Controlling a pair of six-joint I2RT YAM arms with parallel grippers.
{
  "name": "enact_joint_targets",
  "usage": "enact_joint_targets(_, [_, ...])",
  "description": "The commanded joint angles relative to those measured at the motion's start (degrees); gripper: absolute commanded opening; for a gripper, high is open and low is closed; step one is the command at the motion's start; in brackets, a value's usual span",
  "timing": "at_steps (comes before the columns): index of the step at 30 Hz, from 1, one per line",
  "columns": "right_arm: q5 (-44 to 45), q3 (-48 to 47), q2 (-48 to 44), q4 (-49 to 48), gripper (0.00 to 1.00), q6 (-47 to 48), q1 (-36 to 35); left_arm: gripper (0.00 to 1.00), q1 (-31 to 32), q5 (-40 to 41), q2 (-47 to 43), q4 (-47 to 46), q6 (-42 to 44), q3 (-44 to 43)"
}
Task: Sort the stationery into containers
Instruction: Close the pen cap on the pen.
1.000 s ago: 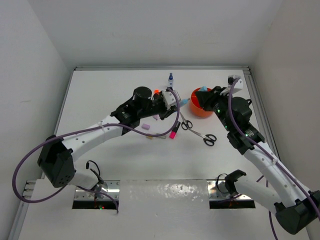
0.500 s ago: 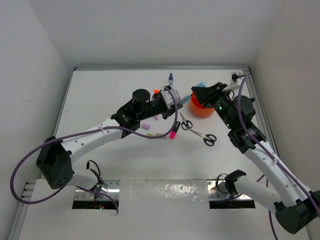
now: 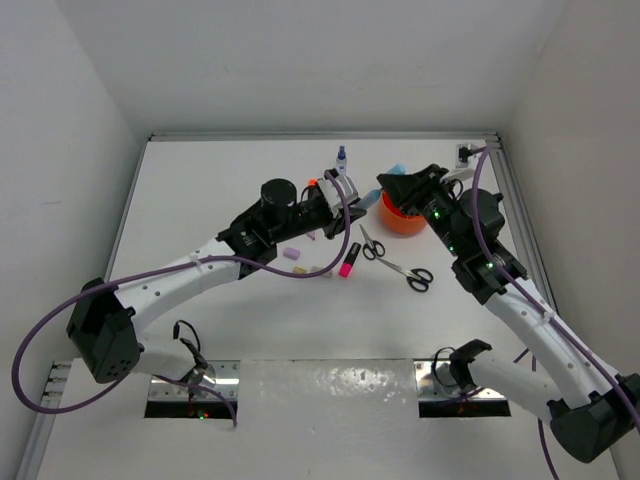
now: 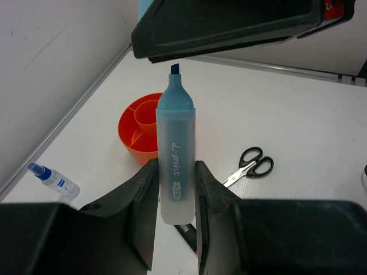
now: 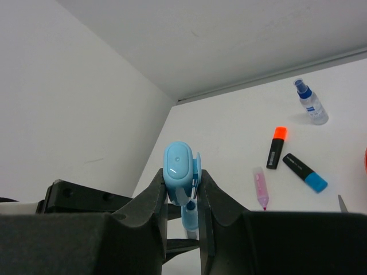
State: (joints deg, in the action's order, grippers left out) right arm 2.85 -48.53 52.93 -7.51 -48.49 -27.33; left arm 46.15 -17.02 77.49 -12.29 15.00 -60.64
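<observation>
Left wrist: left gripper (image 4: pixel 175 192) clamps blue highlighter (image 4: pixel 175 143) — bare tip points right at cap (image 5: pixel 179 165) pinched in right gripper (image 5: pixel 182 192).

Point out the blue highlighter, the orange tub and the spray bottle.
blue highlighter (image 4: pixel 176 166): left wrist view, on its translucent barrel.
orange tub (image 4: pixel 133 150): left wrist view, on its outer wall.
spray bottle (image 5: pixel 311 107): right wrist view, on its clear body.

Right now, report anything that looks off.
The blue highlighter gripped by the left end effector is uncapped, with its chisel tip bare. A matching blue cap is pinched separately in the right end effector. Nothing else stands out.
</observation>
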Motion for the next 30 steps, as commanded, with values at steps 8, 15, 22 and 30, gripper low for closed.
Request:
enact_joint_targets(8, [3.0, -0.1, 0.9, -1.3, 0.0, 2.5, -2.6, 0.0, 0.5, 2.3, -0.2, -0.4, 0.3, -2.5])
enact_joint_targets(15, [5.5, 0.3, 0.4, 2.1, 0.0, 5.3, -3.6, 0.0, 0.4, 3.7, -0.2, 0.4, 1.0, -2.6])
enact_joint_targets(22, [6.6, 1.0, 1.3, 2.2, 0.0, 6.3, -5.2, 0.0, 0.4, 3.6, 0.1, 0.0, 0.9, -2.7])
enact_joint_targets(30, [6.6, 1.2, 4.6, -0.1, 0.0, 7.3, -7.7, 0.0, 0.8, 2.8, 1.7, -3.0, -2.8, -2.6])
